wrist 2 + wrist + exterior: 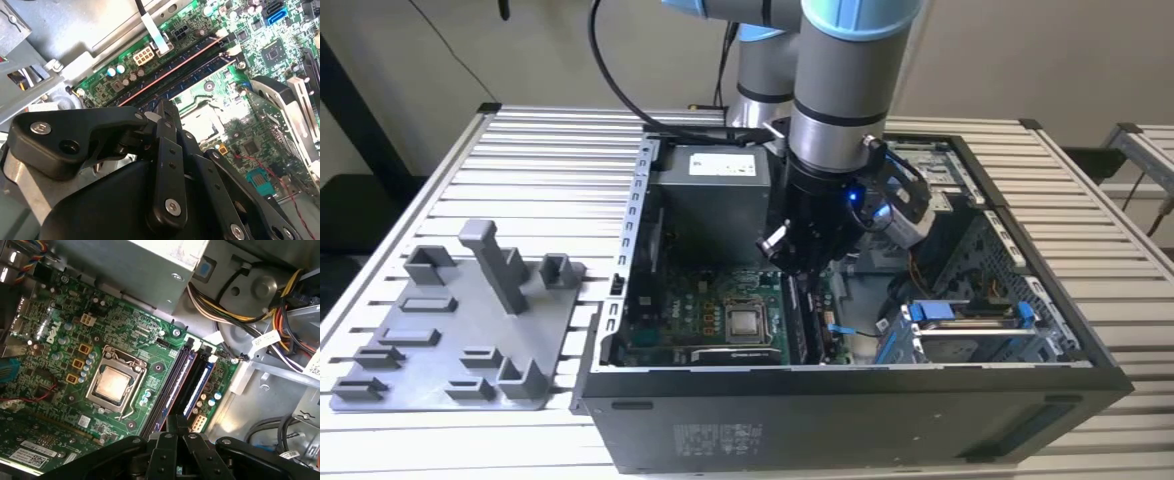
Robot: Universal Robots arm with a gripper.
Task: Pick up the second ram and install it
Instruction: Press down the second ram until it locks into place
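Hovering end effector point(803, 262) over motherboard point(125, 340), ram possibly hidden

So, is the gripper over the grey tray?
No, in the exterior view the gripper is inside the computer case, and the grey tray lies apart on the table.

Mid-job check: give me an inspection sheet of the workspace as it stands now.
Surface: slatted table carrying the open PC case.
Job's things: RAM slots beside the CPU; a stick's edge shows in one slot under the fingertips.
Clutter: grey tray on the exterior view's left, no stick on it.
Gripper: gripper down inside the case over the slots, fingers together.
Cables: bundle by the power supply.
Surroundings: plain wall.
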